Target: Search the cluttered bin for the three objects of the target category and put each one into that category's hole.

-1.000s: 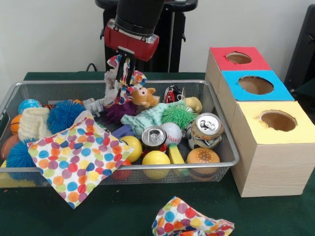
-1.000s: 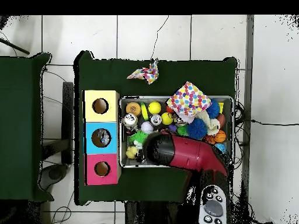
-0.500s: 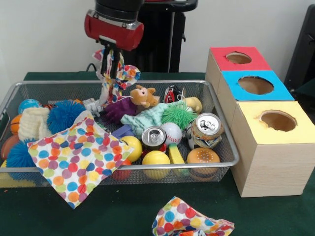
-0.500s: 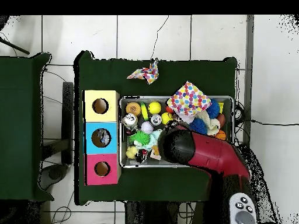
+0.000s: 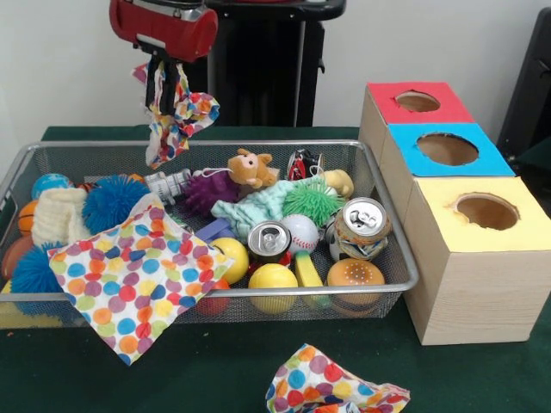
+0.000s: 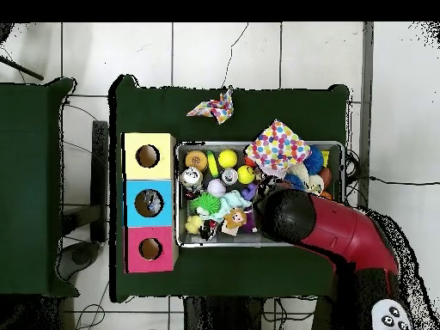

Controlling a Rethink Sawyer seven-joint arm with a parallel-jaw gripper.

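- Up and sideways goes the gripper, clamped on a crumpled polka-dot cloth, now clear of the wire mesh bin.
- That uncovers the brown plush toy and purple fuzzy ball (clutter removal, I reckon).
- The coloured-top wooden hole boxes wait, side by side.

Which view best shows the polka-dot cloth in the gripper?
The front view: the polka-dot cloth hangs clear above the bin, pinched by the gripper. Overhead, the arm covers it entirely.

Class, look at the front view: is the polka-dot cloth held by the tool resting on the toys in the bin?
No. The tool holds the polka-dot cloth in the air, its lower end hanging clear above the toys in the wire bin.
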